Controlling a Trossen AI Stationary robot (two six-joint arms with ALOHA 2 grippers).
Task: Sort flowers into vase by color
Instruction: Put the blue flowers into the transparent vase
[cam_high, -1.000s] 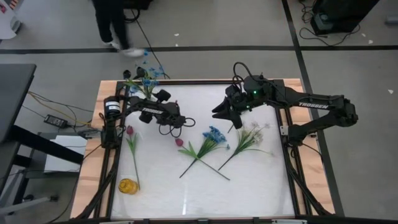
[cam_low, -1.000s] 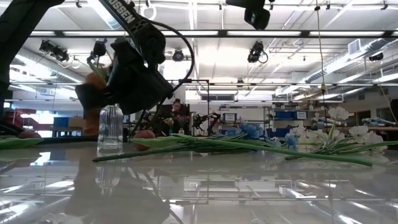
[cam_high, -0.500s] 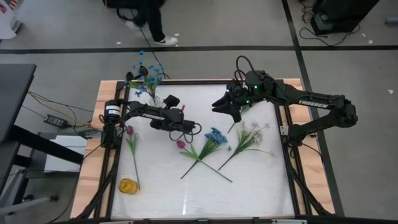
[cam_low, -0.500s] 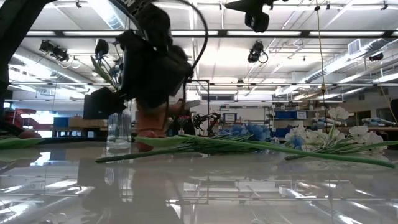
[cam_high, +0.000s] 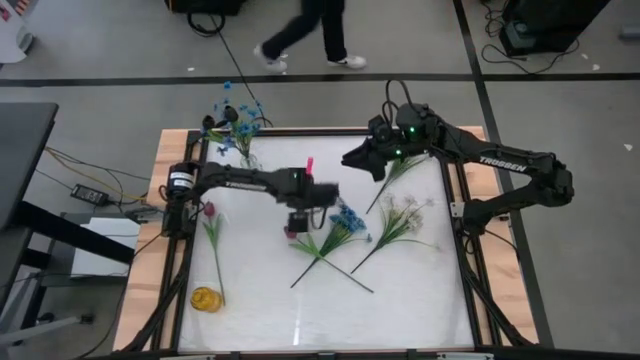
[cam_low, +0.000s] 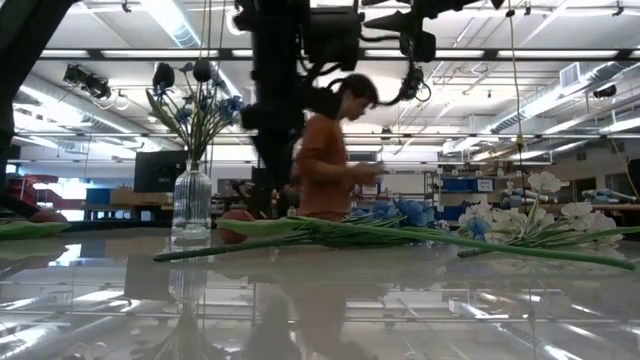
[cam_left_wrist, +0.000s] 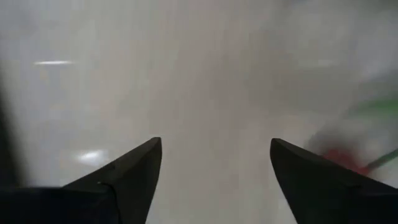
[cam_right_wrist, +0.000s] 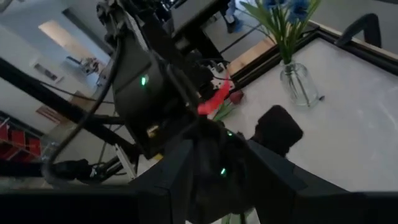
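Yellow disc (cam_high: 205, 298) lying lower left on the white table (cam_high: 400, 300). Pink tulip (cam_high: 209, 211) lying left, stem running toward the disc. Glass vase (cam_high: 245, 158) standing upper left, holding blue flowers (cam_high: 238, 128). Left end effector (cam_high: 303, 220) hovering at frame centre, fingers (cam_left_wrist: 134, 168) standing apart, holding nothing, just beside a second pink bud (cam_high: 289, 232). Blue bloom cluster (cam_high: 346, 218) lying right of centre; white spray (cam_high: 408, 212) lying farther right. Right end effector (cam_high: 352, 160) hanging upper right, raised over the table; cannot tell whether it is gripping. A person (cam_low: 325, 150) is walking beyond the table.
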